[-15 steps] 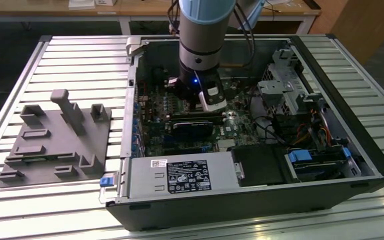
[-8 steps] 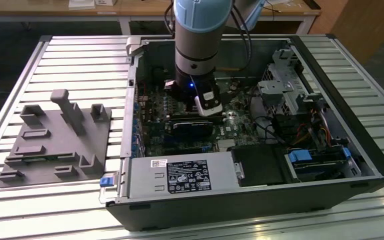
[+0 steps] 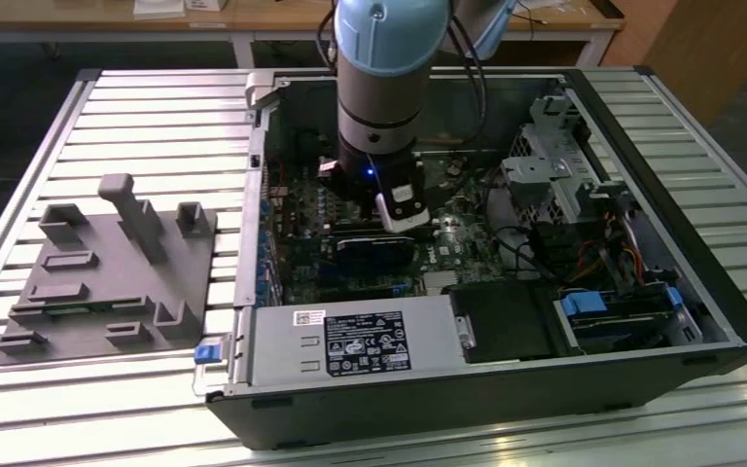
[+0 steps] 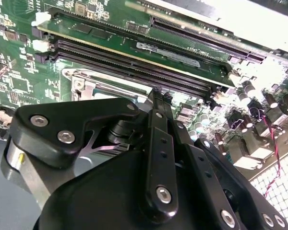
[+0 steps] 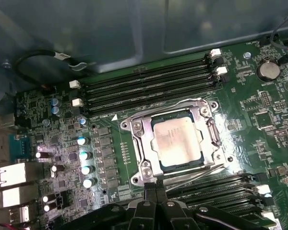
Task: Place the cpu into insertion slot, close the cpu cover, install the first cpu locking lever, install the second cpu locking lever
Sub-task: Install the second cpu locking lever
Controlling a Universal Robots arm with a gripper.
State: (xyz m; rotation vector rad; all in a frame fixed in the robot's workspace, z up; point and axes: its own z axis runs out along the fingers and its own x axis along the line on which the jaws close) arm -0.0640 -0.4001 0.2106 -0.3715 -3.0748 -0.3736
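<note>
Hovering low inside the open computer case (image 3: 685, 292), the gripper (image 5: 155, 188) is sitting right at the edge of the CPU socket area, fingertips pressed together into one narrow black point with nothing between them as far as I can see. In the second wrist view the gripper (image 4: 157, 93) body is blocking most of the socket, so just a corner of the metal frame is peeking out above it.

The cpu (image 5: 176, 140) is lying flat in the insertion slot (image 5: 156, 125), pale face up, and the cpu cover (image 5: 207, 143) is lying down around it, framing the chip through its window. The locking levers are hard to make out along the frame edges; can't tell whether they're latched.

Long black memory slots (image 5: 149, 88) are running along both sides of the socket on the green motherboard (image 5: 259, 120). In the exterior view the arm (image 3: 380, 107) is hiding the socket completely. A grey parts fixture (image 3: 108, 282) is sitting on the slatted table (image 3: 88, 409) to the exterior view's left of the case.
</note>
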